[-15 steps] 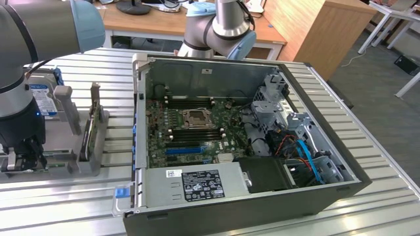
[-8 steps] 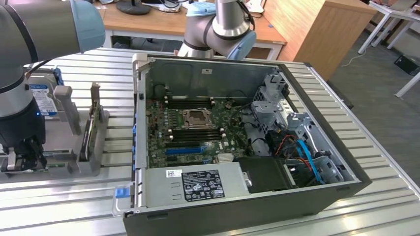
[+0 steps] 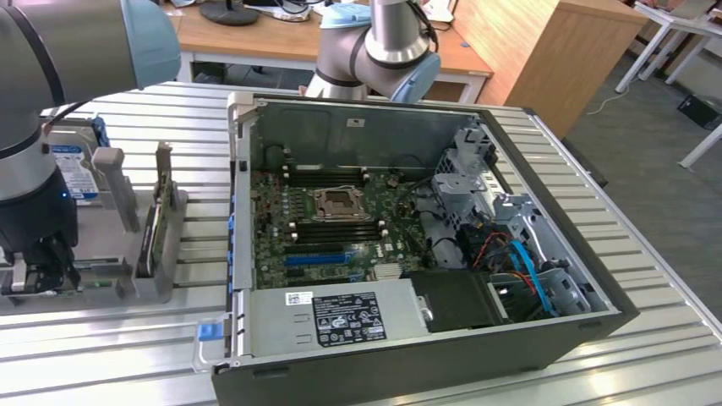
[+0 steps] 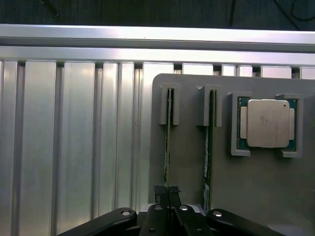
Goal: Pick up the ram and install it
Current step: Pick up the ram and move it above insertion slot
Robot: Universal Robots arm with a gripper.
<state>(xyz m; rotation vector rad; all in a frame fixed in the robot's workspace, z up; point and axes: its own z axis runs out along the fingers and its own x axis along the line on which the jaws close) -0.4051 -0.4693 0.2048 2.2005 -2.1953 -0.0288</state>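
The ram [image 4: 168,142] is a thin green stick seen edge-on, standing in a slot of the grey holder plate [image 4: 189,162]. My gripper [image 4: 167,191] is shut on its near end, the two black fingertips [image 4: 160,191] pinching the board from both sides. A second green stick [image 4: 208,147] stands in the neighbouring slot, untouched. In the exterior view my gripper [image 3: 46,271] is low over the grey holder [image 3: 124,254] at the exterior view's left, apart from the open computer case [image 3: 530,338] and its motherboard [image 3: 327,228].
A processor chip [image 4: 268,123] lies in its own recess on the plate. A hard drive [image 3: 77,173] lies flat at the back of the holder. The case wall [image 3: 239,211] rises between holder and motherboard. Ribbed aluminium table [image 4: 74,147] surrounds the plate.
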